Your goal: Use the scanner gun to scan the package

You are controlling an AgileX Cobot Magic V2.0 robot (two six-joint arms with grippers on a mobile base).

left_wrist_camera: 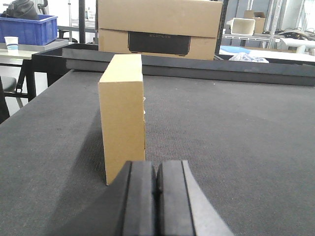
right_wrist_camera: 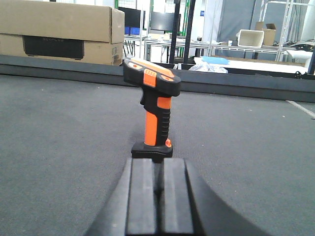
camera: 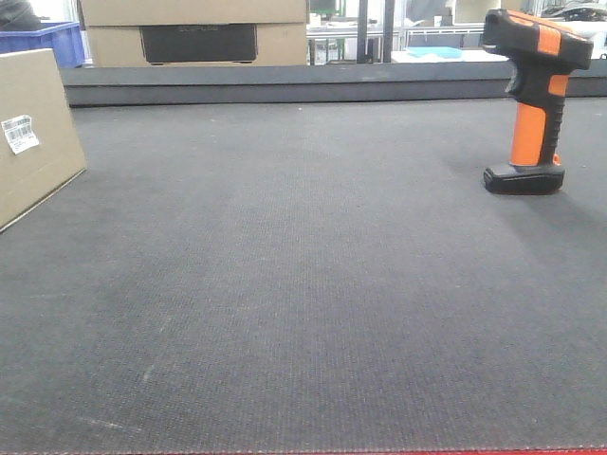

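So, I saw both grippers, left [left_wrist_camera: 156,196] and right [right_wrist_camera: 158,196], pressed together, holding nothing. Package [camera: 33,133] stood at frame left on the mat [camera: 303,284], scanner [camera: 534,100] upright at upper right.

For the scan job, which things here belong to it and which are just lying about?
Belongs to the job:
- package, standing on edge on the mat, white barcode label on one face
- scanner gun, upright on its base
- left gripper and right gripper, both closed, holding nothing

Lying about:
- large cardboard boxes behind the table
- blue crate
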